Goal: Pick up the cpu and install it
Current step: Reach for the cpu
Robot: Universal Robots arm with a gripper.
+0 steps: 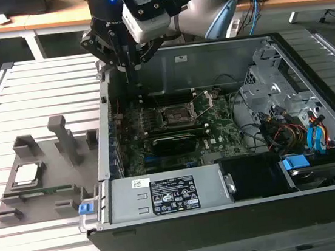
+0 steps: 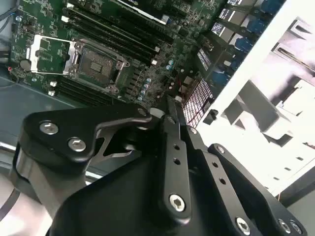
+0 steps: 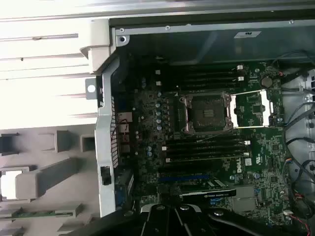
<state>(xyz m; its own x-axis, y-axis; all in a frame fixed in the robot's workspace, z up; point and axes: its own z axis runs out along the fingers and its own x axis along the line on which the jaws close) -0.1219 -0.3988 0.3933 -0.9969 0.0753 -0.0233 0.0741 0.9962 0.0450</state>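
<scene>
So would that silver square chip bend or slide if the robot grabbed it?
Probably stiff: the chip looks like a flat metal-topped square. Its smooth top may slip. Lying flat in the grey holder, it shouldn't roll.

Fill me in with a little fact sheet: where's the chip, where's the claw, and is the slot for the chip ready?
cpu: lying flat in the grey holder, outside the computer case, on the exterior view's left
gripper: shut, empty, over the case's edge nearest the holder, apart from the cpu
socket: on the motherboard, cover swung open, no chip in it
task state: cpu not yet picked up
</scene>
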